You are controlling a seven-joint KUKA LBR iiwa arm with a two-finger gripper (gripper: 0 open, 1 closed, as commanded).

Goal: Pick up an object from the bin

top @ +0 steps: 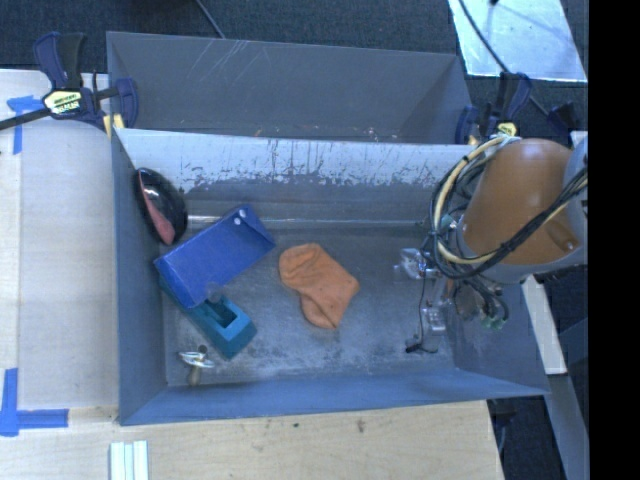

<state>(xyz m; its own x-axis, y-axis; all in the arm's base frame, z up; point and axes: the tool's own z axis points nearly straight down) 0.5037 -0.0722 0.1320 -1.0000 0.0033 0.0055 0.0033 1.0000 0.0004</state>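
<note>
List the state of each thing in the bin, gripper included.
gripper: low at the right of the bin, touching no thing.
orange cloth: crumpled, mid-bin, lying free.
blue box: lying askew, left of the cloth.
teal block: against the blue box's front corner.
black oval thing: propped on the left wall.
metal piece: loose, front-left corner.

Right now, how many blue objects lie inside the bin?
2. A large blue box lies tilted on the left side of the floor. A smaller blue block lies just below it in the view. The box may hide something beneath it.
</note>
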